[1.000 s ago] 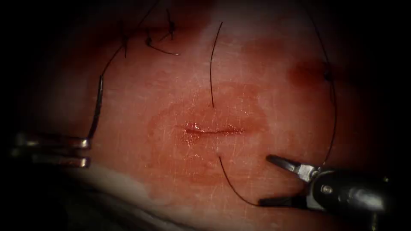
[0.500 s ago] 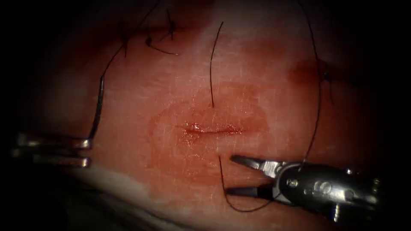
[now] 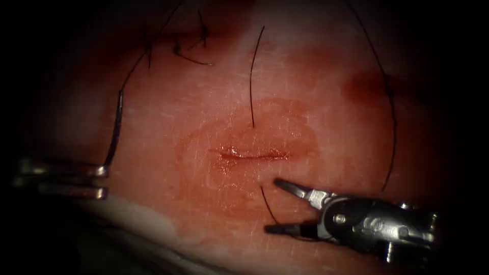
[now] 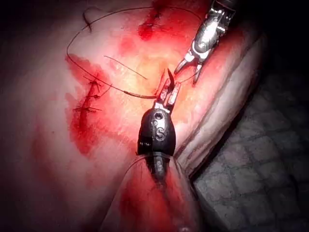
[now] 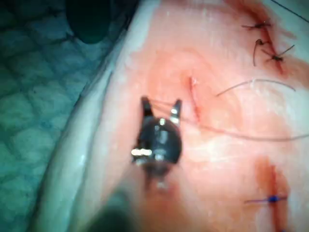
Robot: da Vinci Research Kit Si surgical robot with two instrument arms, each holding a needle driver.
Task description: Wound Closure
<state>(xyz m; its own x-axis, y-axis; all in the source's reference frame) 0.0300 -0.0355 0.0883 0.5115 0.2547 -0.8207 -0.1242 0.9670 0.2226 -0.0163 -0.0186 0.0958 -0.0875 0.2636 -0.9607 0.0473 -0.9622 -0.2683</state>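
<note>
Endoscope view: your right tool (image 3: pixel 277 206) sits just below the cut (image 3: pixel 253 155) with its jaws spread wide and nothing between them, and over the last second it has come in from the right toward the thread (image 3: pixel 268 205) that emerges from the tissue (image 3: pixel 326 107) below the cut. Your left tool (image 3: pixel 102 181) is at the left edge, well apart from the cut, jaws closed on the needle (image 3: pixel 115 130) at its lower end; the needle stands free of the tissue, and the left wrist view shows its curve rising from the tool's tip (image 4: pixel 166 94). Judged from this layout, the step in hand is taking up the thread below the cut. Centre the strand between both jaws before closing, as the lower jaw lies very close to it. Keep the tips off the tissue surface. Hold the left tool steady so the needle does not drag the long loop of thread (image 3: pixel 392 132) running up the right side.
</note>
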